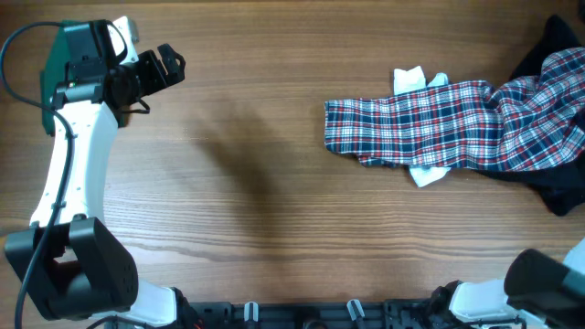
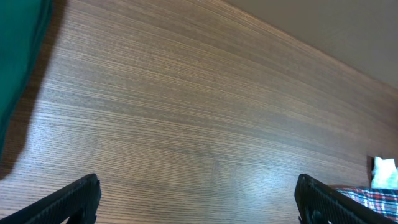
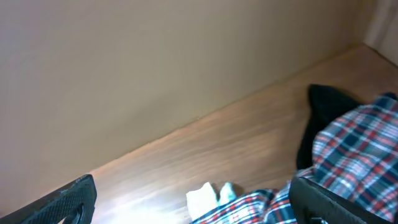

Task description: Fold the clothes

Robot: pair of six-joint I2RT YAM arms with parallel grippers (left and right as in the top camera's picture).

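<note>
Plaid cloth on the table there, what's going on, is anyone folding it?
Nothing is being handled right now. The plaid garment lies crumpled at the right side of the table, over a dark garment and a white cloth. The left gripper hangs above bare wood far to the left, fingers open and empty. The right gripper is open too, holding nothing, facing the pile. Folding has not started.

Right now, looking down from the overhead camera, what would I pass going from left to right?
The left arm → left gripper, open → bare wooden table → plaid shirt → black garment at the right edge.
</note>
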